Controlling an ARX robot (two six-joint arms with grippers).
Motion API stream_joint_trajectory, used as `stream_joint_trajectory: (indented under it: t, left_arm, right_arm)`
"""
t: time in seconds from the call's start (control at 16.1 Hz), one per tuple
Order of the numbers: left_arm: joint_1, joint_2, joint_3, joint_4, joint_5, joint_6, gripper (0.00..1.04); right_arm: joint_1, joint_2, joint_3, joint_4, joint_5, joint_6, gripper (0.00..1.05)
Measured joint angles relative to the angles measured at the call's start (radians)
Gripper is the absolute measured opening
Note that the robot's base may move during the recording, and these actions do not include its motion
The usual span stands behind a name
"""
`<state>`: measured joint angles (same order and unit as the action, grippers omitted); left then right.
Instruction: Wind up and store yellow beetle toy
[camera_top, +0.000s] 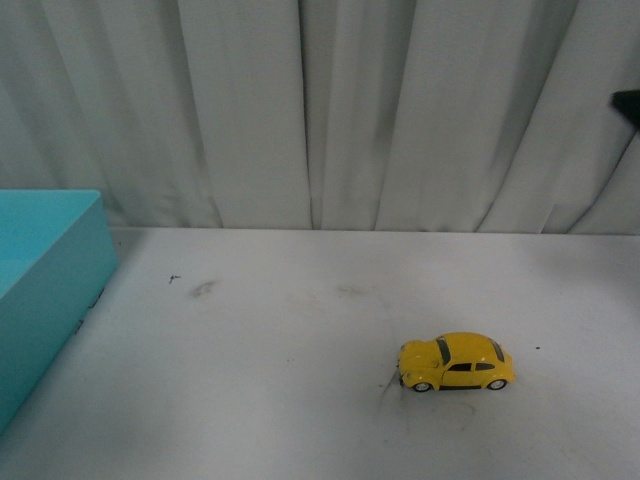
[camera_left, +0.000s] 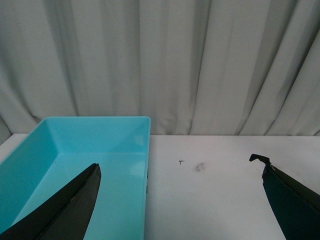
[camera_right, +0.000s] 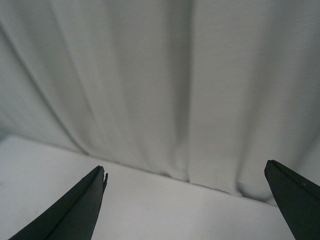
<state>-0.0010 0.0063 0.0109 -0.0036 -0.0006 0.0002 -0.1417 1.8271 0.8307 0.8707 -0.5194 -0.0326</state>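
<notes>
The yellow beetle toy (camera_top: 457, 363) stands on its wheels on the white table (camera_top: 300, 400), right of centre and near the front, nose pointing left. Just a bit of my right arm shows in the front view. My left gripper (camera_left: 177, 167) is open and empty, held above the table beside the teal box (camera_left: 95, 135); the toy is out of its view. My right gripper (camera_right: 185, 172) is open and empty, facing the curtain over bare table; the toy is out of its view too.
An open teal box (camera_top: 45, 270) stands at the table's left edge. A grey-white curtain (camera_top: 320, 110) hangs along the back. Small dark specks and a smudge (camera_top: 203, 289) mark the table. A bit of my right arm shows at the right edge.
</notes>
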Motion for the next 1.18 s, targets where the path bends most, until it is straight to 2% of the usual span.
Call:
stream_joint_trajectory:
  t: [0.12, 0.25, 0.37, 0.43, 0.56, 0.62, 0.74, 0.87, 1.18]
  left_arm:
    - [0.000, 0.000, 0.000, 0.000, 0.000, 0.000, 0.98]
    - [0.000, 0.000, 0.000, 0.000, 0.000, 0.000, 0.98]
    - [0.000, 0.000, 0.000, 0.000, 0.000, 0.000, 0.98]
    - [0.000, 0.000, 0.000, 0.000, 0.000, 0.000, 0.98]
    - [0.000, 0.000, 0.000, 0.000, 0.000, 0.000, 0.98]
    - [0.000, 0.000, 0.000, 0.000, 0.000, 0.000, 0.98]
    - [0.000, 0.000, 0.000, 0.000, 0.000, 0.000, 0.98]
    - [0.000, 0.000, 0.000, 0.000, 0.000, 0.000, 0.98]
    - [0.000, 0.000, 0.000, 0.000, 0.000, 0.000, 0.98]
  right_arm:
    - [0.039, 0.098, 0.106, -0.105, -0.153, -0.154, 0.98]
    - [0.065, 0.131, 0.180, -0.278, -0.304, -0.337, 0.98]
    - [0.077, 0.136, 0.235, -0.547, -0.426, -0.598, 0.98]
    - [0.085, 0.149, 0.273, -0.735, -0.459, -0.772, 0.98]
    - [0.095, 0.207, 0.343, -1.069, -0.423, -1.117, 0.98]
    - [0.105, 0.242, 0.360, -1.196, -0.396, -1.292, 0.98]
    - [0.118, 0.301, 0.400, -1.379, -0.319, -1.548, 0.98]
    - [0.130, 0.352, 0.461, -1.453, -0.287, -1.652, 0.98]
    - [0.165, 0.443, 0.589, -1.467, -0.262, -1.693, 0.98]
